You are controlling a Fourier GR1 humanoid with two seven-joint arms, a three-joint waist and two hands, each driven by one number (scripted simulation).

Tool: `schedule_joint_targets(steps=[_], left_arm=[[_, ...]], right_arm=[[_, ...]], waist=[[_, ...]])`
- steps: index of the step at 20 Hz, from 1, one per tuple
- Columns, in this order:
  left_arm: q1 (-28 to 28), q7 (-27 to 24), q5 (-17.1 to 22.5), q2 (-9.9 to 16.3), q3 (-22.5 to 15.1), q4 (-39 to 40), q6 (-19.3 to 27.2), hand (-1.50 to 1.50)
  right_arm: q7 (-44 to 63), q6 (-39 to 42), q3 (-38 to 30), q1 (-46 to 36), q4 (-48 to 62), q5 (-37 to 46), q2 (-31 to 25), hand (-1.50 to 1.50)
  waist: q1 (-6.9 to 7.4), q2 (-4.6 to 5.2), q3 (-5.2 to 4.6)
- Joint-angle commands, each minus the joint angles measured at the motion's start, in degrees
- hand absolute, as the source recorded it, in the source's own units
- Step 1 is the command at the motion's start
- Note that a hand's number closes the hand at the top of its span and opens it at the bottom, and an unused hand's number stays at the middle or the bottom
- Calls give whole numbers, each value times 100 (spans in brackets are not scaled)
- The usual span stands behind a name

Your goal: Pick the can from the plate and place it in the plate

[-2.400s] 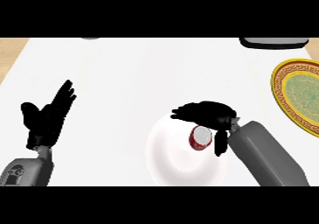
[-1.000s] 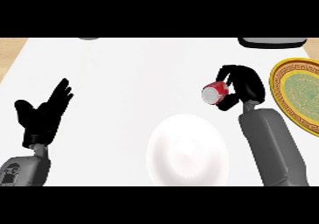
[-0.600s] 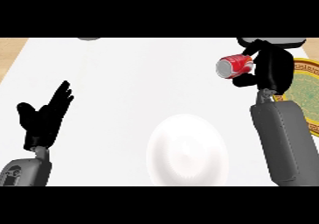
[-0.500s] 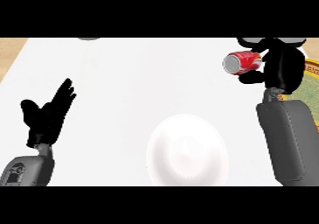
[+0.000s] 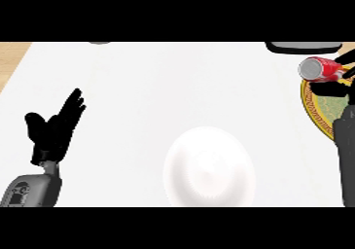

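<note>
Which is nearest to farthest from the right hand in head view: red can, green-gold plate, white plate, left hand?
From the right hand:
1. Red can, held in it, upper right.
2. Green-gold plate, right edge, just below the hand.
3. White plate, lower centre.
4. Left hand, far left, resting open.

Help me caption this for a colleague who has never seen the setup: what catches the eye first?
The red can stands out, held on its side by the right hand at the far right, above the gold-rimmed green plate. Next comes the bare white plate in the near centre of the counter. The left hand rests open at the left, fingers up.
</note>
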Motion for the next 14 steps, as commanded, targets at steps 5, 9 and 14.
schedule_joint_targets(steps=[5, 9, 14], left_arm=[[-6, 37, -141, -192, -50, -27, 132, 0], [105, 140, 85, 15, 154, -165, -122, 0], [-87, 43, -89, -28, 11, -52, -100, 0]], right_arm=[[-1122, -188, -749, 294, 1199, -846, -945, 150], [-1400, 74, -878, 181, 2177, -920, -1382, 150], [-1833, 606, -1376, -254, 3420, -1651, -1528, 150]], waist=[[17, 5, 3], [44, 12, 3], [122, 53, 15]])
